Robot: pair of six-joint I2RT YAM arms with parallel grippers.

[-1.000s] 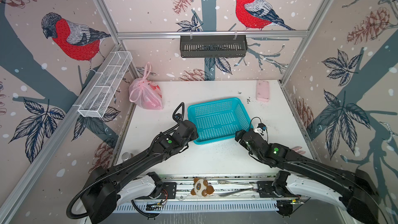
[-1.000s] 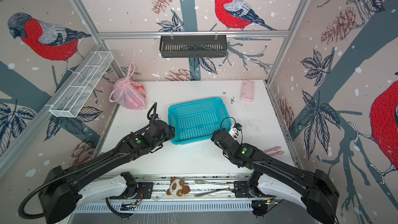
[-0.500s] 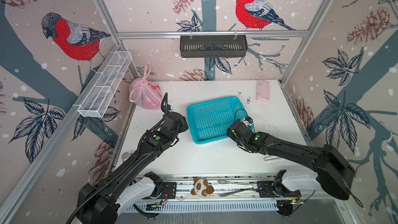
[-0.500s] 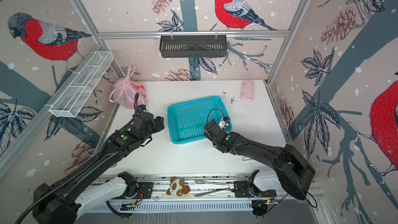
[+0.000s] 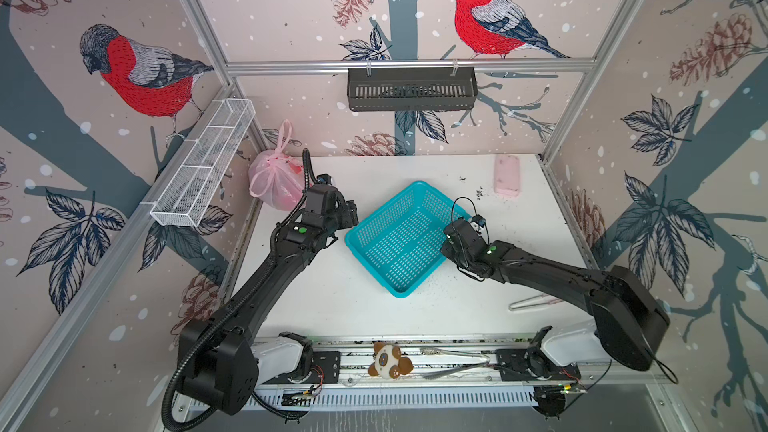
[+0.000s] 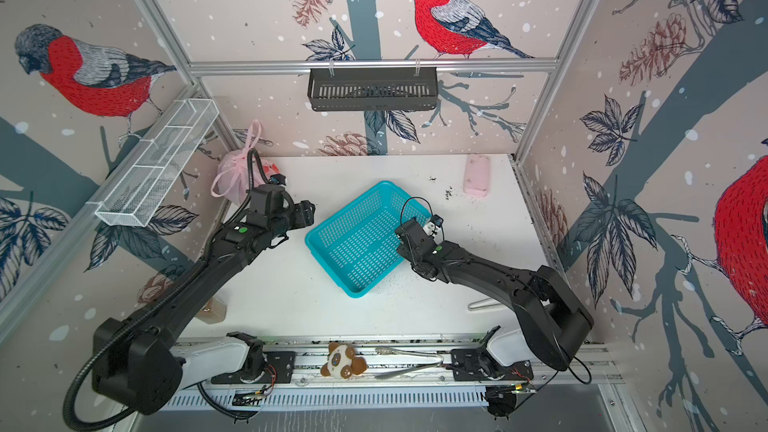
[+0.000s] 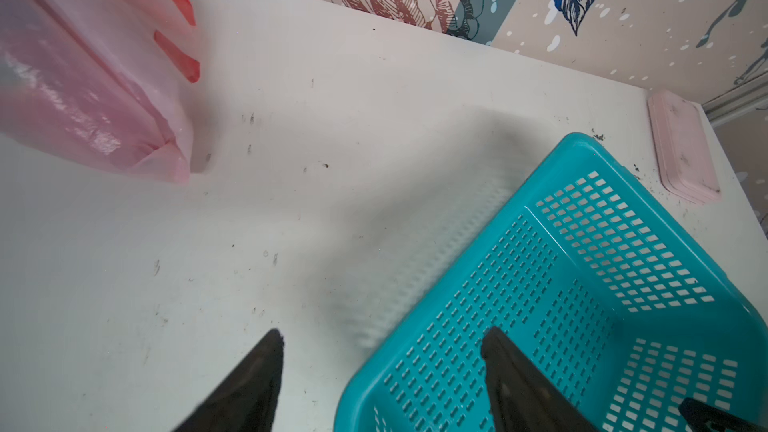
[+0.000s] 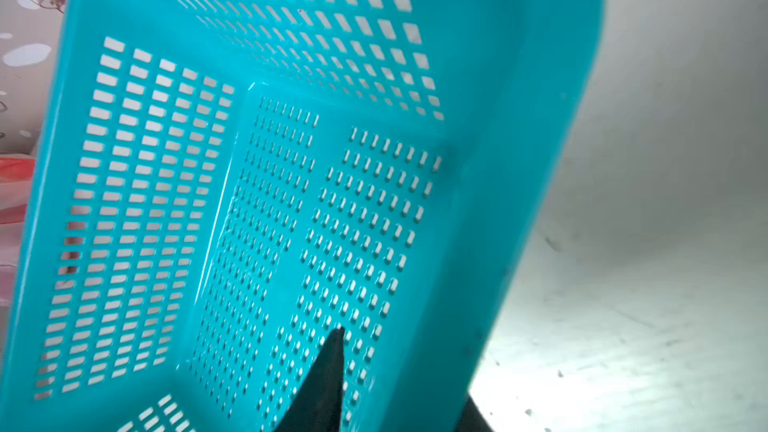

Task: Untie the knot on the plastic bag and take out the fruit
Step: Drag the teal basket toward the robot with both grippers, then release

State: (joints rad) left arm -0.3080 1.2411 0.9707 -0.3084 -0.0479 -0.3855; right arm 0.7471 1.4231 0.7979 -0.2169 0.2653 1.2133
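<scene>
The pale-pink plastic bag (image 5: 272, 182) (image 6: 235, 178) (image 7: 83, 97) stands at the back left corner of the table. Its knot (image 5: 278, 155) is tied, and the loop handles stick up above it. The fruit is hidden inside the bag. My left gripper (image 5: 351, 214) (image 7: 382, 338) is open and holds nothing. It hovers between the bag and the left corner of the teal basket (image 5: 399, 238) (image 8: 249, 201). My right gripper (image 5: 451, 241) (image 8: 405, 367) is shut on the basket's right wall, one finger inside and one outside.
A pink rectangular block (image 5: 507, 174) lies at the back right. A white wire shelf (image 5: 203, 164) hangs on the left wall and a black rack (image 5: 411, 89) on the back rail. Metal tongs (image 5: 532, 303) lie front right, and a plush toy (image 5: 388, 361) sits on the front rail.
My right gripper reached to the basket's right side and shut on its wall, and the basket turned on the table. My left arm moved back toward the bag.
</scene>
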